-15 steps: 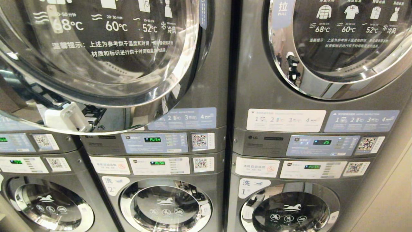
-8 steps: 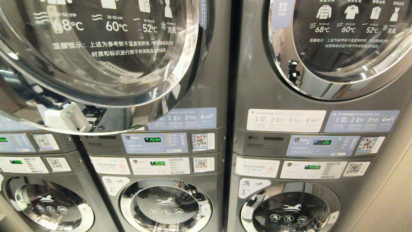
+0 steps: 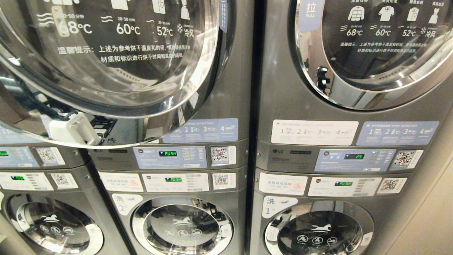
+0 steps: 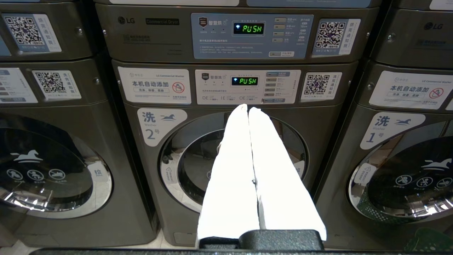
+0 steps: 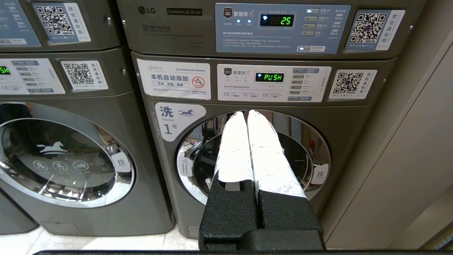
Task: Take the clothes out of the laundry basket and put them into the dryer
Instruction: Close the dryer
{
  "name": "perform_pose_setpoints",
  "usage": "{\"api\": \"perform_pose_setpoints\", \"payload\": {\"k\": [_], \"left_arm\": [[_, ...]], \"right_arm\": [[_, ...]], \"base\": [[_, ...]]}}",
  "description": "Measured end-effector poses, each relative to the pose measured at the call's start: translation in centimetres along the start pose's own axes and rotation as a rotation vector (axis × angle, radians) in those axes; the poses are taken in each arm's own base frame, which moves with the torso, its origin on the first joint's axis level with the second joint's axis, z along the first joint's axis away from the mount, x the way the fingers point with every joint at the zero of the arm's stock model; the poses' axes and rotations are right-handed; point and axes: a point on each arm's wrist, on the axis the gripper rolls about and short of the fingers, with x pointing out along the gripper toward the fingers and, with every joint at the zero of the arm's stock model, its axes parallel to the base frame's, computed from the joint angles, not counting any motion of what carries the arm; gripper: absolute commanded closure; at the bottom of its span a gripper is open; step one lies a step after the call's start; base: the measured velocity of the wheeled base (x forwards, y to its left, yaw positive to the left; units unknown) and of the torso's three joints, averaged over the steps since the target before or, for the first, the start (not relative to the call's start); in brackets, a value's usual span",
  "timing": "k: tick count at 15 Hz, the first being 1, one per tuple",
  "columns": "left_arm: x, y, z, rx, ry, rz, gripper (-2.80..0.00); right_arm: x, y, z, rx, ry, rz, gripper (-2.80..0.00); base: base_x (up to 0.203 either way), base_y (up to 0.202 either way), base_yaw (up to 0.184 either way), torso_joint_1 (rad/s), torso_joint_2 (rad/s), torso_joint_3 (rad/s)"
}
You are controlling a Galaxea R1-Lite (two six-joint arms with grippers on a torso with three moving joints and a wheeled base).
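both grippers (image 4: 248,107) (image 5: 246,112) closed, level, facing washers.

Both dryer doors (image 3: 106,53) cut off at frame top; green basket (image 4: 428,241) clipped lower right in left wrist view; label print illegible.

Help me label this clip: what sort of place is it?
Most likely a self-service laundromat: stacked LG dryers over numbered washers, each with QR payment stickers and instruction labels.

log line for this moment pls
left gripper: shut, empty, facing grey washer 2 | right gripper: shut, empty, facing grey washer 1 | clothes: none seen
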Motion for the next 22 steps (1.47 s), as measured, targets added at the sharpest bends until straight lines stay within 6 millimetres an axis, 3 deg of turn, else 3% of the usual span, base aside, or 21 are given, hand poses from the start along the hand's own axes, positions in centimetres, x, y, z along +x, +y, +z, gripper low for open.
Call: {"api": "perform_pose_setpoints", "payload": {"k": [9,11,13,16,19,22], "left_arm": [[0.0,0.0,0.0,0.019,-0.004,-0.006,0.0],[-0.3,-0.1,1.5,0.048,-0.085,-0.049,0.0],[-1.9,-0.3,5.9,0.068,-0.243,-0.146,0.0],[-4.0,-0.5,14.8,0.09,-0.411,-0.273,0.0],[-2.7,-0.6,24.1,0.057,-0.502,-0.345,0.0],[0.8,-0.7,30.2,-0.005,-0.515,-0.394,0.0]], "right_arm": [[0.0,0.0,0.0,-0.004,-0.001,0.0,0.0],[0.0,0.0,0.0,-0.002,-0.001,-0.001,0.0],[0.0,0.0,0.0,-0.005,0.0,0.0,0.0],[0.0,0.0,0.0,-0.005,0.0,0.001,0.0],[0.0,0.0,0.0,-0.007,0.0,0.001,0.0],[0.0,0.0,0.0,-0.007,0.0,0.0,0.0]], "base": [[0.0,0.0,0.0,0.0,0.0,0.0],[0.0,0.0,0.0,0.0,0.0,0.0],[0.0,0.0,0.0,0.0,0.0,0.0],[0.0,0.0,0.0,0.0,0.0,0.0],[0.0,0.0,0.0,0.0,0.0,0.0],[0.0,0.0,0.0,0.0,0.0,0.0]]}}
